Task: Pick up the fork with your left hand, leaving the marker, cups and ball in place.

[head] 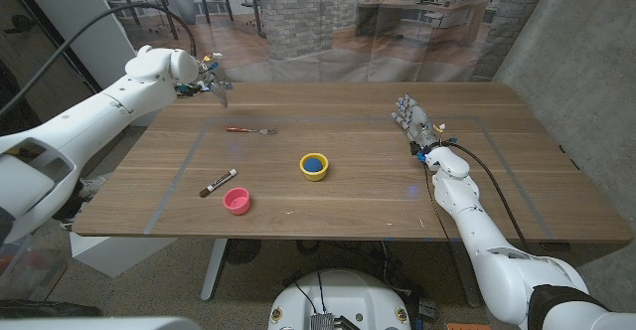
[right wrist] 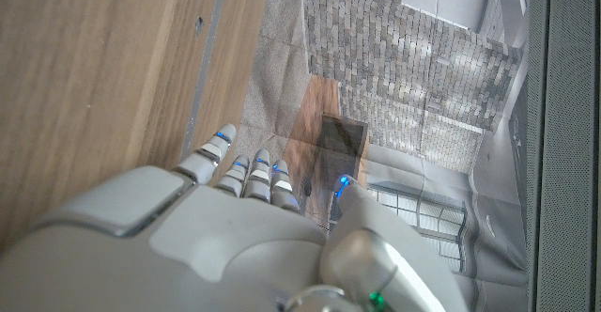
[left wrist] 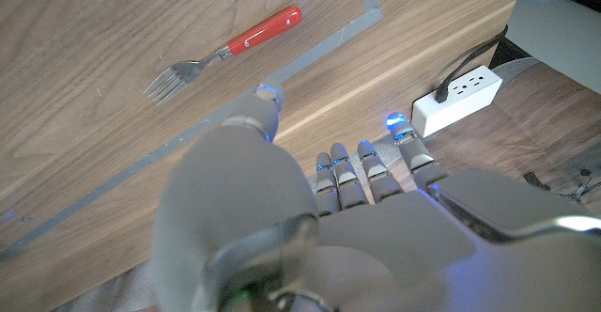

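Both robot hands empty, fork (head: pixel 252 129) untouched on the desk (head: pixel 358 196).
Your left robot hand (head: pixel 214 83) hovers open beyond it; right robot hand (head: pixel 414 121) open too.

The head view looks down from high over the whole tabletop (head: pixel 348 186), with the left arm entering from the left edge and the right arm from the bottom right corner. The left wrist view looks closely along its own hand (left wrist: pixel 310 227) at the fork (left wrist: pixel 221 54), which the head view also shows (head: pixel 252 129). The right wrist view looks along its hand (right wrist: pixel 225 237) past the tabletop edge toward a brick wall (right wrist: pixel 413 58).

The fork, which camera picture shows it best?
The left wrist view: the fork lies large and sharp on the wood, red handle and metal tines clear, beyond the left hand. In the head view it is just a small red-and-grey sliver.
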You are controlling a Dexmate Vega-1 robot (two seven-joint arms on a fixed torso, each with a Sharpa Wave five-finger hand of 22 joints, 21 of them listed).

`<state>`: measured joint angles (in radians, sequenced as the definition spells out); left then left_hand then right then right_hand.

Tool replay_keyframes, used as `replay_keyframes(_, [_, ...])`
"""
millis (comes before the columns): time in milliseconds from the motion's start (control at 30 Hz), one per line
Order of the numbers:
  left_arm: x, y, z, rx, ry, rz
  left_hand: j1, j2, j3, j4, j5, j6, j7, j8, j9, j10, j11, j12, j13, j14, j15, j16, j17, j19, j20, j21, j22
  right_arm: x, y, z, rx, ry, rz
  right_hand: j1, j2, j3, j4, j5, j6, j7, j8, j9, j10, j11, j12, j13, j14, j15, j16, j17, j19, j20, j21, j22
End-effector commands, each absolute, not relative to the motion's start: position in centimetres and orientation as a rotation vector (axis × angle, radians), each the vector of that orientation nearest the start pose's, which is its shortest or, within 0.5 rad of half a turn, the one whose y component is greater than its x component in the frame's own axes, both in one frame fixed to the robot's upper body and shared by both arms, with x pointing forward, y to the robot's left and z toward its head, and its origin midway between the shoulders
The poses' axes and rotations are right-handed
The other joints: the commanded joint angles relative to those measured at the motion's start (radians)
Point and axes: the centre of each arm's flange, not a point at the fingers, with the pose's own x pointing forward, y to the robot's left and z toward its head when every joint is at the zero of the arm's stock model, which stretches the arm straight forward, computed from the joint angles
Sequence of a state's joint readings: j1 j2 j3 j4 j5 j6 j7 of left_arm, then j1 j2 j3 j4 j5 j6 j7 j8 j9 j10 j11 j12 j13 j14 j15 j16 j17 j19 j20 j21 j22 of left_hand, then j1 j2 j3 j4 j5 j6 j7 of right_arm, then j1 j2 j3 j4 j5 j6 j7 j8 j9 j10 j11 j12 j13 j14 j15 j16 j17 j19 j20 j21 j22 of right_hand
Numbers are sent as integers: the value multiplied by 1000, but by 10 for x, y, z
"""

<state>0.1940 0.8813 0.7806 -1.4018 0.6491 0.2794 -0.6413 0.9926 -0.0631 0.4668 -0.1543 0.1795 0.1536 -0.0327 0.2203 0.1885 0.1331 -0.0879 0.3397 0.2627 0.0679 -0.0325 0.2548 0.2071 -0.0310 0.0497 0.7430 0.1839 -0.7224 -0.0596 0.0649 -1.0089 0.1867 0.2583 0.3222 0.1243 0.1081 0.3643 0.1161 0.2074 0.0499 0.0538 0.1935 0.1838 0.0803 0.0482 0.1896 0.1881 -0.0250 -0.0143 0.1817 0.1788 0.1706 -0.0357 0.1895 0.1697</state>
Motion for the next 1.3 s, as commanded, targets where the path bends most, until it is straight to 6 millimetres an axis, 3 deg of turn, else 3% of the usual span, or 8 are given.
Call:
replay_keyframes(33, [643,361,180,1787,12,112,-3,-15,-21,5,15,34,-11,7,7,21,-9,11,6,15,-15,7,6,-6,2,-6,5,695,-261,-31,87,-575,229,-1,-11,-2,0,6,4,9,3,2,3,8,9,3,-2,7,4,4,11,2,5,2])
replay_keyframes(267, [642,358,169,1854,12,170,7,4,-40,10,27,66,-17,13,9,47,-17,35,15,65,-11,35,26,-10,24,-12,7,692,-262,-32,87,-577,230,-1,-11,-3,0,6,5,9,3,2,4,9,9,3,-1,7,4,4,11,1,5,2])
replay_keyframes(500, [642,355,160,1909,-10,220,19,6,-58,8,33,104,-23,25,11,79,-29,57,22,92,-20,60,47,-5,23,-15,9,690,-262,-33,85,-574,230,-3,-11,-3,0,7,6,9,3,2,5,8,9,3,-1,8,4,4,11,1,5,2])
replay_keyframes(1000, [647,365,145,1899,-30,301,7,7,-99,19,38,115,2,25,13,97,-7,80,37,113,-18,103,90,5,34,-17,11,691,-259,-32,80,-571,231,-7,-15,-7,1,7,7,11,3,2,5,10,9,3,0,9,4,4,12,3,5,2])
replay_keyframes(1300, [651,367,134,1882,-68,333,11,7,-111,17,43,122,5,26,14,113,-8,93,44,123,-21,124,109,10,37,-18,12,693,-259,-33,79,-566,230,-10,-17,-10,2,7,7,10,3,2,6,9,9,3,0,8,4,4,12,3,5,2])
